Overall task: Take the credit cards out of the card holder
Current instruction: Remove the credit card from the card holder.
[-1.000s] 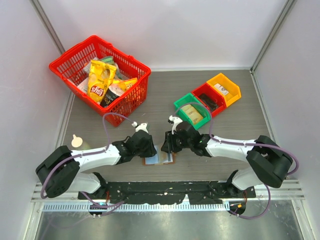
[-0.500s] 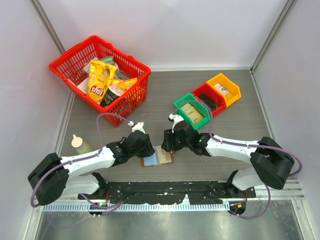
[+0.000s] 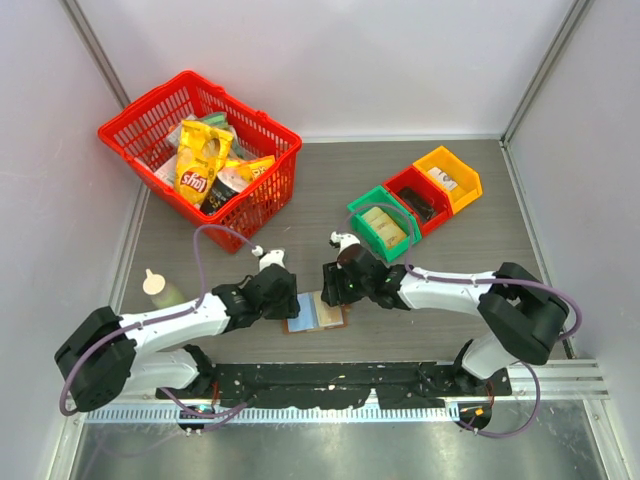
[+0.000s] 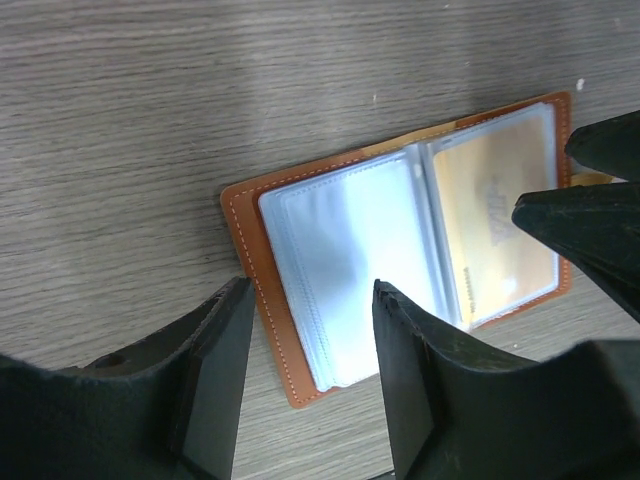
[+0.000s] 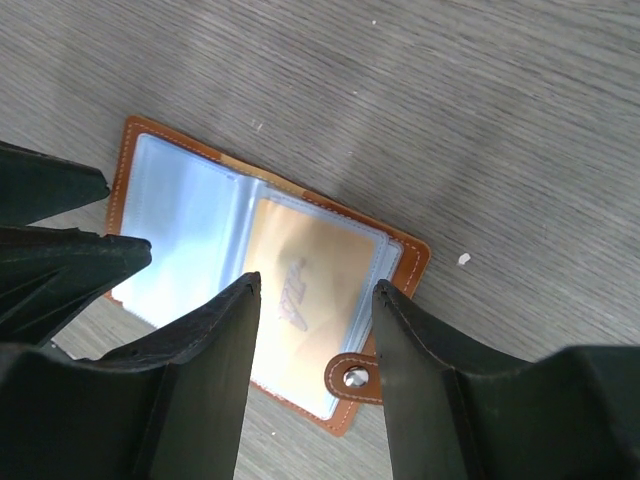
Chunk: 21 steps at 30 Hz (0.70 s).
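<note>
Yellow snack bag in red plastic mesh basket: red logo, letters unreadable. Tan plastic card: faint print, illegible.

Left arm: white shell links, black joint housings, bulky black shoulder block at near left. Right arm: same build, mirrored. Thin purple cable loops off the left arm; a second purple lead trails round the right shoulder. Small white fitting on top of each wrist. Left gripper and right gripper: matte black fingers, broad, smooth-faced, tapering to blunt tips. Both bases are bolted to a black mounting plate along the near edge.
</note>
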### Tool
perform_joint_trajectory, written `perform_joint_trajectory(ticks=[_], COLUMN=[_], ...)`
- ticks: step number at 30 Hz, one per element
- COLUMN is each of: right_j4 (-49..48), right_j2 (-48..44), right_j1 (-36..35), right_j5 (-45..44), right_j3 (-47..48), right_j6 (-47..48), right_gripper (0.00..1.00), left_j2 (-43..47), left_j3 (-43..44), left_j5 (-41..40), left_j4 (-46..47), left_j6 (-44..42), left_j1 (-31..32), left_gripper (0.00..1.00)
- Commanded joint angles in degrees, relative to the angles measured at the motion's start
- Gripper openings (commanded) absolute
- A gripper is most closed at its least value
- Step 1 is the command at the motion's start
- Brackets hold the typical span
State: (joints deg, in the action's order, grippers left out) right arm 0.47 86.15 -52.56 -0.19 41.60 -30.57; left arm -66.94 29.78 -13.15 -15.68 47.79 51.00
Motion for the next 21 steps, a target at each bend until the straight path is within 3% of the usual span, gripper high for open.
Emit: perform_joint_trajectory(ticks=[1, 7, 14, 21], right_j4=[-1.79, -2.31, -2.67, -2.76], right_j2=[1.48, 2.18, 2.01, 0.87], right_j1=[-0.53, -0.71, -0.97, -1.32], right_j5=[-2.27, -1.23, -0.69, 1.94], right_j3=[2.52, 2.43, 2.78, 2.78], right_j6=[-0.55, -0.46, -0.46, -0.46], right_gripper=[0.54, 0.54, 0.49, 0.44], left_j2=[-2.05, -4.25, -4.96, -4.78], left_j3=[1.77, 1.25, 0.37, -0.07], left_j5=[-1.18, -0.65, 0.75, 0.93], left_j4=[0.21, 0.91, 2.32, 2.67], left_j6=[-0.86, -0.59, 0.55, 0.9], left_j1=[0.24, 0.24, 0.24, 0.32], left_gripper=[0.55, 0.53, 0.38, 0.3])
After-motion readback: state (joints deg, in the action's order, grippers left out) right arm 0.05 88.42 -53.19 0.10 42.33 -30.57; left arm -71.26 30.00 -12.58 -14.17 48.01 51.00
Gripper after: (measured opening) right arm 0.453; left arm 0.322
